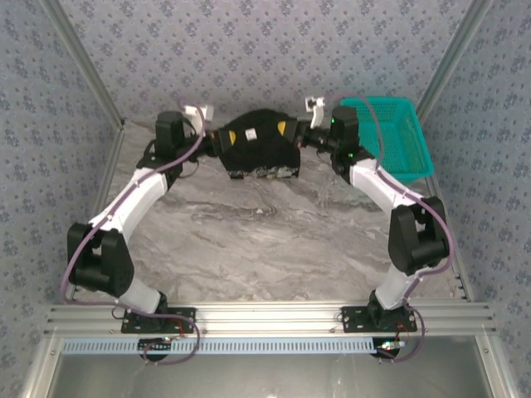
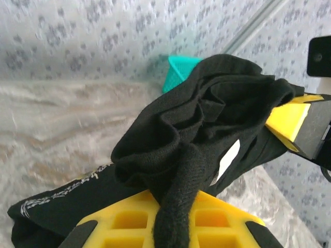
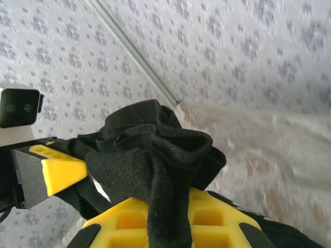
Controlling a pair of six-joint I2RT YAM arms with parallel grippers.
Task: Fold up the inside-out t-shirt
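- The inside-out t-shirt (image 1: 259,149) is soft black knit. It is bunched into deep folds and hangs as a rough block between the two grippers, at 12 o'clock of the table (image 1: 274,249). The table top has a glossy grey-white marble pattern.
- The left gripper (image 1: 230,137) is closed tight on a rolled ridge of cloth at the shirt's 9 o'clock side. Its yellow fingers (image 2: 222,212) are hard plastic with square moulded pockets.
- The right gripper (image 1: 284,128) is likewise clamped on a twisted rope of fabric at the shirt's 3 o'clock side. It has the same pocketed yellow fingers (image 3: 222,214).
- A small white tag (image 2: 227,157) peeks from the folds in the left wrist view; no print on it can be read.
- White lettering (image 2: 62,194) runs along a flatter stretch of cloth at 8 o'clock in that view, too small to read.
- Pale print patches (image 1: 264,172) show along the shirt's lower edge from above.
- A rectangular teal plastic mesh basket (image 1: 394,137) sits at 2 o'clock of the table, just beside the right arm.
- The walls (image 1: 265,50) carry grey-blue wallpaper with a repeating floral motif.
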